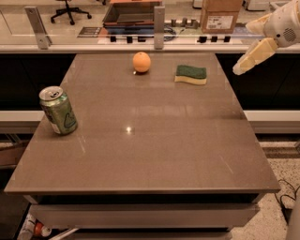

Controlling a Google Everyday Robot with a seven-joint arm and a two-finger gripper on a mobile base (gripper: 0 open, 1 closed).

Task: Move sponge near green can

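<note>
Camera view shows the sponge (191, 74) lying flat near the table's (154, 140) far right edge, just right of an orange (141, 62). The gripper (243, 49) hangs off the table's right side, beyond the sponge, jaws apart and holding nothing. The sponge is probably light and squashy, so pinching across its short sides should hold it. The green can (58, 110) stands well apart near the left edge, with open tabletop between them.

Office – swivel chair (68, 9), counter (89, 47), cardboard box (221, 15) – jaws apart, right of table (154, 150).
</note>
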